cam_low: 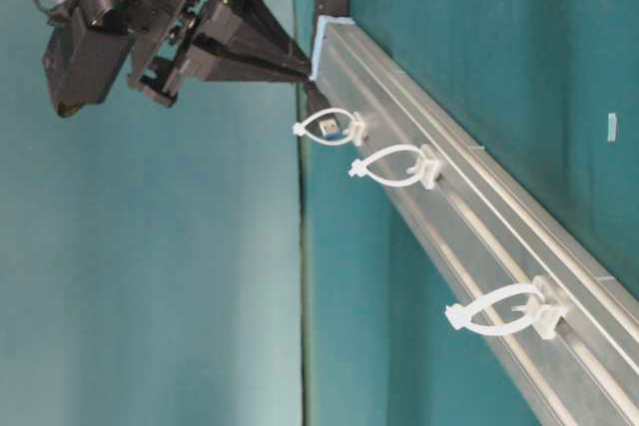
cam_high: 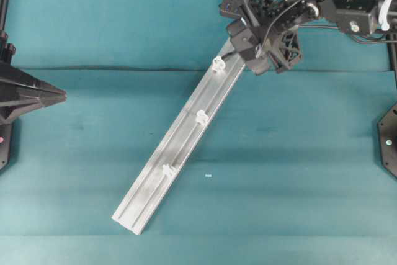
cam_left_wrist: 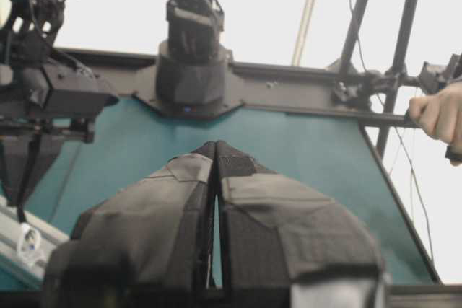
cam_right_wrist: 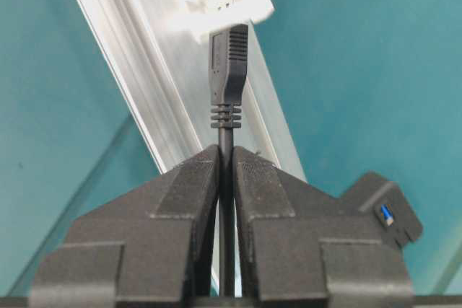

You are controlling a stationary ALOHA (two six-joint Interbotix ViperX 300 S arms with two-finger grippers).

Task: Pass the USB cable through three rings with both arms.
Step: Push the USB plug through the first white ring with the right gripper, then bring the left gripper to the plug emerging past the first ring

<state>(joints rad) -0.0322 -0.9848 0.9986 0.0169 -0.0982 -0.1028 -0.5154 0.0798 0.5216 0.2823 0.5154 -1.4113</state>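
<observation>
Black cord runs straight out between my right gripper's (cam_right_wrist: pixel 225 167) pads, which are clamped on the USB cable (cam_right_wrist: pixel 227 77) just behind its plug. The plug's long axis points at a slant across the silver rail (cam_high: pixel 180 147), its tip at the first ring (cam_right_wrist: pixel 220 1), and the table-level view shows it inside that loop. The other two rings (cam_high: pixel 202 116) (cam_high: pixel 167 170) sit further down the rail. My left gripper (cam_left_wrist: pixel 215 207) is closed on nothing, well apart. I can read no writing anywhere.
</observation>
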